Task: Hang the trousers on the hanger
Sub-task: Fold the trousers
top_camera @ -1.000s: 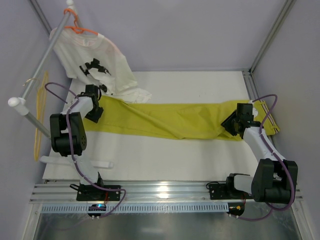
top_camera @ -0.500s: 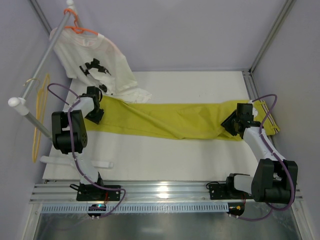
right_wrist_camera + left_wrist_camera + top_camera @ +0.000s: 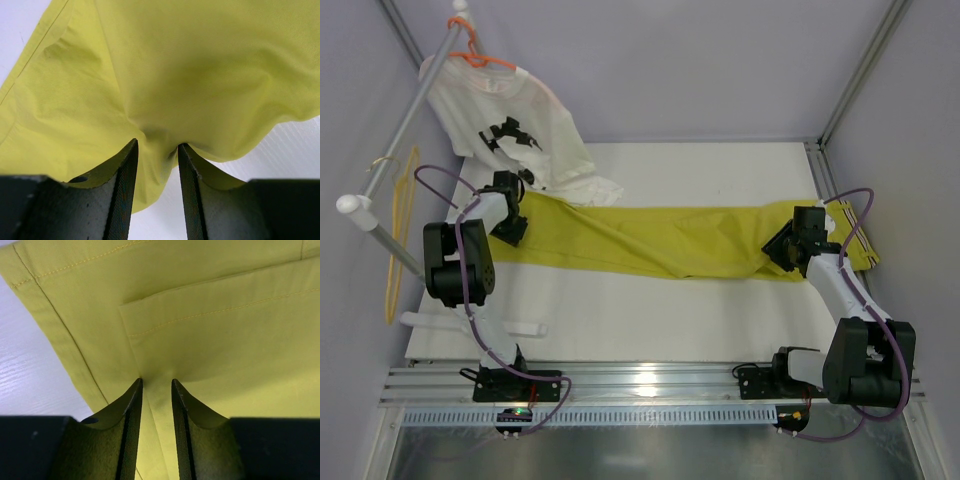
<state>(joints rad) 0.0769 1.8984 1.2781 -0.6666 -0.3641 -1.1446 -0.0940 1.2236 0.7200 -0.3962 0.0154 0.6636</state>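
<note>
White table (image 3: 670, 310) spreads under both claws, and the trousers (image 3: 660, 240), yellow-green, lie flat across it, stretched out lengthwise between the left claw (image 3: 510, 228) and the right claw (image 3: 782, 248). A striped band at one end of the trousers shows just outside the right claw, towards the table's right edge. Behind the left claw, a white T-shirt (image 3: 510, 130) with black print hangs from an orange hanger (image 3: 480, 58) on a slanting metal rail (image 3: 405, 125), its hem touching the cloth beside that claw. The hanger (image 3: 392, 280), thin and yellow, hangs from the same rail, well out to the left of the left claw and apart from the trousers.

The left claw (image 3: 156, 382) is drawn narrow, the yellow-green cloth lying flat beneath its parted fingers (image 3: 131, 410) just below a stitched seam. The right claw (image 3: 157, 145) is likewise narrow, with a puckered fold of the trousers gathered between its fingers (image 3: 126, 170) near the cloth's edge, bare table showing to either side.
</note>
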